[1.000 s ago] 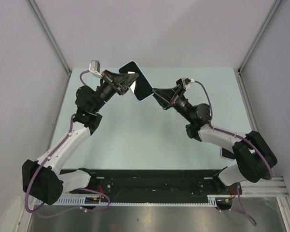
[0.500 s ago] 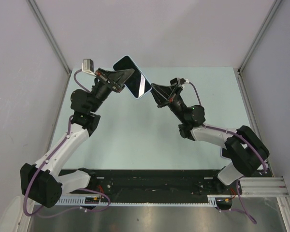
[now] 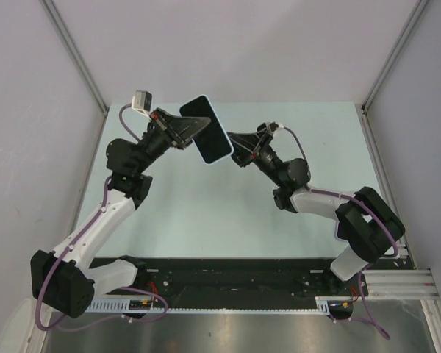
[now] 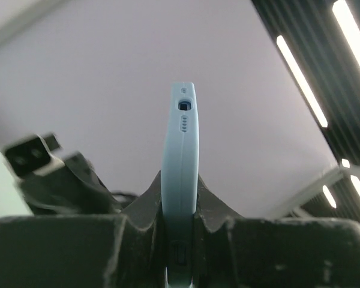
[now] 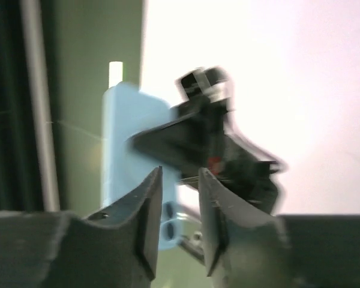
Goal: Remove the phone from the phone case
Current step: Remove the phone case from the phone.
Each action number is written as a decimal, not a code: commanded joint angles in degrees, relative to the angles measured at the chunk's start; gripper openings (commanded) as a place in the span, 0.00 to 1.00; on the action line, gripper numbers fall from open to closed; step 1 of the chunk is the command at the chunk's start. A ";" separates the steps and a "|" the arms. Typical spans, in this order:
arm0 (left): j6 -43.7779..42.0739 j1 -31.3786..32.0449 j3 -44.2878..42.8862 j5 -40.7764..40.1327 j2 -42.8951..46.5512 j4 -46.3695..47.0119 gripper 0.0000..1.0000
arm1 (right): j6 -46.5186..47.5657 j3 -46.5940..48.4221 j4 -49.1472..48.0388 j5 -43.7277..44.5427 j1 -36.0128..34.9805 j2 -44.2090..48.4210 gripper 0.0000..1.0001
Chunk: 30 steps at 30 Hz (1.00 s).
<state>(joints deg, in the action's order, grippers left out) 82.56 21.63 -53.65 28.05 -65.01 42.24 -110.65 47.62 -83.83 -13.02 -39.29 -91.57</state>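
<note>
The phone [image 3: 206,139], dark screen up, sits inside a light-blue phone case [image 4: 180,144] held in the air over the far part of the table. My left gripper [image 3: 195,129] is shut on the case's front and back faces; in the left wrist view the case stands edge-on between the jaws [image 4: 180,180], port end away. My right gripper [image 3: 234,149] hovers just right of the phone's near corner. In the blurred right wrist view its fingers [image 5: 181,174] stand slightly apart with nothing between them, and the case back [image 5: 126,138] with camera cutouts lies beyond.
The pale green table [image 3: 206,206] lies below both arms. Grey walls with metal corner posts [image 3: 81,62] close in the left, right and far sides. A black rail [image 3: 220,276] runs along the near edge by the arm bases.
The left arm swung the cased phone up and left, then brought it back down and rightward. The right arm has reached in further left towards it, and its jaws have parted a little.
</note>
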 commanded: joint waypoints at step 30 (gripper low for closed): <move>-33.26 10.63 -9.63 23.98 -1.26 -38.99 0.00 | 38.69 0.90 39.30 -26.97 12.57 24.87 0.63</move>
<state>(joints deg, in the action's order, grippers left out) 47.75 32.23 -63.13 49.43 -68.10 -3.16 -67.64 45.80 -36.32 -37.56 -25.98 -65.69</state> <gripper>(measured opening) 0.174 0.689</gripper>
